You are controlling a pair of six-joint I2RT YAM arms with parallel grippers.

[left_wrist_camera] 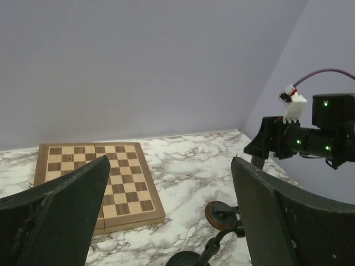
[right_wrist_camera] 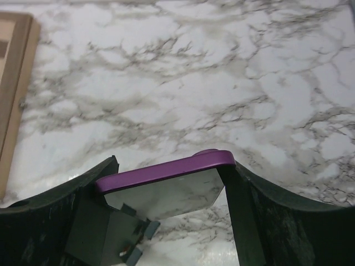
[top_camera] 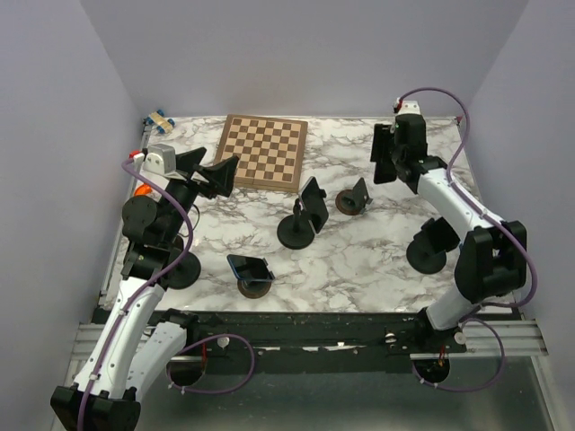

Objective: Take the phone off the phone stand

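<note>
Marble table [top_camera: 377, 269] with wooden chessboard [top_camera: 263, 151] and several phone stands [top_camera: 296, 232].

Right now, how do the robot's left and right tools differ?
The left tool stands wide open and empty; the right tool is closed on a purple-edged phone. The left tool hangs near the chessboard; the right tool toward the far right corner of the table. Both are dark, two-fingered and raised off it.

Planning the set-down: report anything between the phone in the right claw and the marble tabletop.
Nothing visible does. The purple-edged phone, clamped in the right claw, has only bare white marble tabletop beyond it; the wooden chessboard lies off to the side.
</note>
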